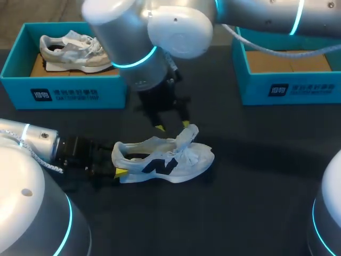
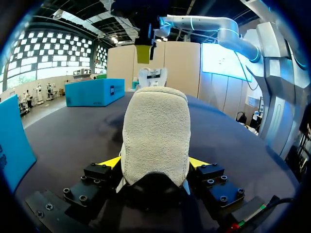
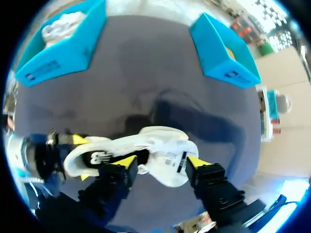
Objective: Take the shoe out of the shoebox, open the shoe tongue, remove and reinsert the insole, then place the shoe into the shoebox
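A white shoe (image 1: 165, 158) is observed upright at the middle of the dark table (image 1: 256, 202), toe towards 3 o'clock. The left gripper (image 1: 118, 173) is noted at its heel, at 9 o'clock. The right gripper (image 1: 172, 126) is noted at 12 o'clock, with yellow tips apart over the raised tongue (image 1: 186, 136). A blue shoebox (image 1: 69, 93) containing a second shoe (image 1: 69, 50) is recorded at 10 o'clock, and another blue shoebox (image 1: 287, 88) at 2 o'clock.

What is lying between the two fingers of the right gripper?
The lifted tongue of the white shoe, shown in the right wrist view.

Shoe (image 2: 155, 131) heel fuzzy cloth; table (image 1: 256, 176) matt.
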Motion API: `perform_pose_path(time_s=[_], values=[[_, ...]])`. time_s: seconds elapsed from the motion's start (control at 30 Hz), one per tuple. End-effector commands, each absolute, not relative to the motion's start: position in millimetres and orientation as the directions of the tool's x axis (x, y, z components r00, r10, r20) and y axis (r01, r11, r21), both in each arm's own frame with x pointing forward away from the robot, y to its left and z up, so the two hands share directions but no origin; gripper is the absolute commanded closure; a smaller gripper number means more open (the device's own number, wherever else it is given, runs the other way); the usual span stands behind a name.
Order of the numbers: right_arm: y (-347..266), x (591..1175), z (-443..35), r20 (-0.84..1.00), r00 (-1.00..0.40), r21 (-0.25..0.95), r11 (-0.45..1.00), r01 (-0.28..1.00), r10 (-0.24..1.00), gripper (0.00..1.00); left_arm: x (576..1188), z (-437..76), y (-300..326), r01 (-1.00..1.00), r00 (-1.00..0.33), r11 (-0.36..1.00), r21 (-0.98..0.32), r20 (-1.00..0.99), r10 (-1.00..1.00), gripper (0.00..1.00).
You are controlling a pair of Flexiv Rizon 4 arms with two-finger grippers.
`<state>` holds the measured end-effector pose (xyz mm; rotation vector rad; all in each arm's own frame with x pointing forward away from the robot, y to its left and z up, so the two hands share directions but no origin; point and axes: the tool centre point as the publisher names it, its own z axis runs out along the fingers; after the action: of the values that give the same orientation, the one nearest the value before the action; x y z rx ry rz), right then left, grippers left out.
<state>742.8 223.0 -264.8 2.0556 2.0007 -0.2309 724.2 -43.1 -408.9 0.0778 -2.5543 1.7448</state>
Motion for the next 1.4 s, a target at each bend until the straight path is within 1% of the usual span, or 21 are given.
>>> perform_pose_path(time_s=[0.03, 0.07, 0.1, 0.13, 0.17, 0.23, 0.3, 0.47, 0.57, 0.67, 0.9, 1.03, 1.07, 1.4], values=[[238, 739, -253, -0.261, -0.148, 0.168, 0.195, 0.966, 0.954, 0.56, 727, -413, -44, -0.068, -0.998, 0.366, -0.928, 0.068, -0.014, 1.0], [241, 739, -251, -0.251, -0.19, 0.169, 0.236, 0.957, 0.949, 0.59, 727, -413, -44, -0.068, -0.998, 0.366, -0.928, 0.068, -0.014, 1.0], [243, 739, -250, -0.235, -0.254, 0.168, 0.297, 0.94, 0.938, 0.67, 727, -413, -44, -0.068, -0.998, 0.366, -0.928, 0.068, -0.014, 1.0], [246, 738, -249, -0.236, -0.296, 0.172, 0.34, 0.924, 0.925, 0.82, 727, -413, -44, -0.068, -0.998, 0.366, -0.928, 0.068, -0.014, 1.0], [249, 737, -248, -0.229, -0.338, 0.176, 0.381, 0.908, 0.913, 0.84, 727, -413, -44, -0.068, -0.998, 0.366, -0.928, 0.068, -0.014, 1.0], [255, 734, -247, -0.207, -0.441, 0.173, 0.476, 0.862, 0.874, 1.0, 727, -413, -44, -0.068, -0.998, 0.366, -0.928, 0.068, -0.014, 1.0], [260, 732, -246, -0.169, -0.529, 0.169, 0.553, 0.816, 0.832, 1.0, 727, -413, -44, -0.068, -0.998, 0.366, -0.928, 0.068, -0.014, 1.0], [269, 730, -249, -0.148, -0.677, 0.14, 0.693, 0.708, 0.721, 1.0, 727, -413, -44, -0.068, -0.998, 0.366, -0.928, 0.068, -0.014, 1.0], [276, 728, -252, -0.165, -0.755, 0.104, 0.772, 0.627, 0.635, 1.0, 727, -413, -44, -0.068, -0.998, 0.366, -0.928, 0.068, -0.014, 1.0], [283, 725, -254, -0.156, -0.837, 0.07, 0.851, 0.52, 0.524, 1.0, 727, -413, -44, -0.068, -0.998, 0.366, -0.928, 0.068, -0.014, 1.0], [293, 722, -261, -0.173, -0.934, -0.049, 0.945, 0.324, 0.312, 1.0, 727, -413, -44, -0.068, -0.998, 0.366, -0.928, 0.068, -0.014, 1.0], [295, 722, -263, -0.151, -0.967, -0.081, 0.973, 0.218, 0.204, 1.0, 727, -413, -44, -0.068, -0.998, 0.366, -0.928, 0.068, -0.014, 1.0], [295, 721, -264, -0.146, -0.972, -0.087, 0.976, 0.199, 0.185, 1.0, 727, -413, -44, -0.068, -0.998, 0.366, -0.928, 0.068, -0.014, 1.0], [295, 722, -265, -0.149, -0.971, -0.098, 0.974, 0.204, 0.188, 1.0, 727, -413, -44, -0.068, -0.998, 0.366, -0.928, 0.068, -0.014, 1.0]])
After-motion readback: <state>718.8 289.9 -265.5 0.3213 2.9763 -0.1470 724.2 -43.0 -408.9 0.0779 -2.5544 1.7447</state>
